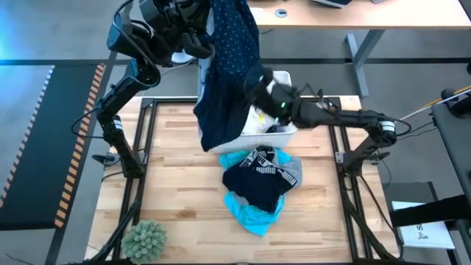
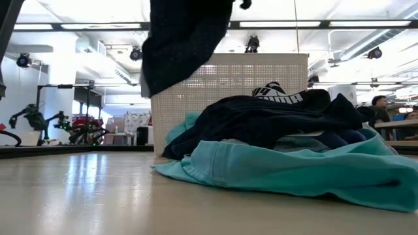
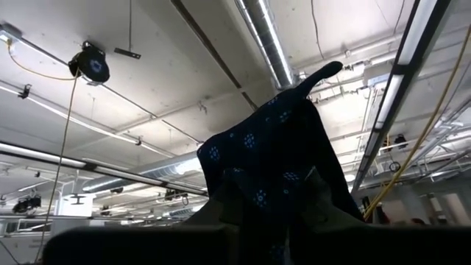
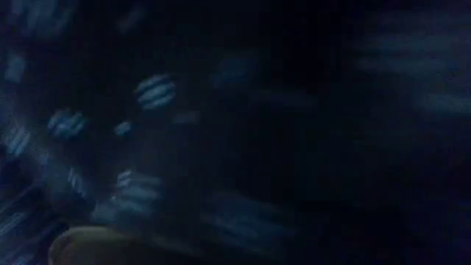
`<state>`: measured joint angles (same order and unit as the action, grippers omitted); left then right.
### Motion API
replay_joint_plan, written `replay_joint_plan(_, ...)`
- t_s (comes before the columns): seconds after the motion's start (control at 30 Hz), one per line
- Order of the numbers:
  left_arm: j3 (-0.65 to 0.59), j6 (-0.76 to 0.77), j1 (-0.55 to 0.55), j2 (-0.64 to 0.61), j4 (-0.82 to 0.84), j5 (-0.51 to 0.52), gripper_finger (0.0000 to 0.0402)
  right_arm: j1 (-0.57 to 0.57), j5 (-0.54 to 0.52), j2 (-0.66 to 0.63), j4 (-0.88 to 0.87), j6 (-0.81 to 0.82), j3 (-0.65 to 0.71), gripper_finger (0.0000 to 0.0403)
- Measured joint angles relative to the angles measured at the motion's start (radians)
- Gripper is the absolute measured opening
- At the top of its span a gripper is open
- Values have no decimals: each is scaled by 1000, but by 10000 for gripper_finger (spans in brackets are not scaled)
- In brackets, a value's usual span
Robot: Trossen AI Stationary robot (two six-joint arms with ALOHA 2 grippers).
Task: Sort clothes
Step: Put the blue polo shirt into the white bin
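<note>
Count, visible items only:

- Navy fabric garment w/ small light dot pattern (image 1: 229, 66), hanging: 1.
- Black fabric garment w/ white lettered waistband (image 1: 259, 175), on pile: 1.
- Turquoise fabric garment (image 1: 249, 210), bottom of pile: 1.
- Grey fabric piece (image 1: 293, 174) at pile edge: 1.
- Pile total: 3 distinguishable, more could be hidden under.
- White slotted plastic basket (image 2: 225, 85): 1; contents approx 2 light pieces, can't count for sure.
- Fuzzy green plant-like ball (image 1: 145, 240): 1.
- Light wooden surface (image 1: 176, 154): 1.
- Dark robot arms: 2.
</note>
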<state>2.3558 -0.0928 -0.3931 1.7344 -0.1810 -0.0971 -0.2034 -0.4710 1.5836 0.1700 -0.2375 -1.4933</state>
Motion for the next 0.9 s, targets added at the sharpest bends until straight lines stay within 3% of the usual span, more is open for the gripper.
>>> replay_joint_plan(0.27, 0, -17, -3, -2, 28, 0, 22, -174, 5, -139, -33, -55, -8, 0)
replay_joint_plan(0.47, 0, -83, -4, 19, 114, 1, 22, -276, 76, -235, -126, -55, -8, 0)
replay_joint_plan(0.9, -60, -115, -30, 108, 374, 73, 22, -354, 82, -307, -679, -49, -7, 0)
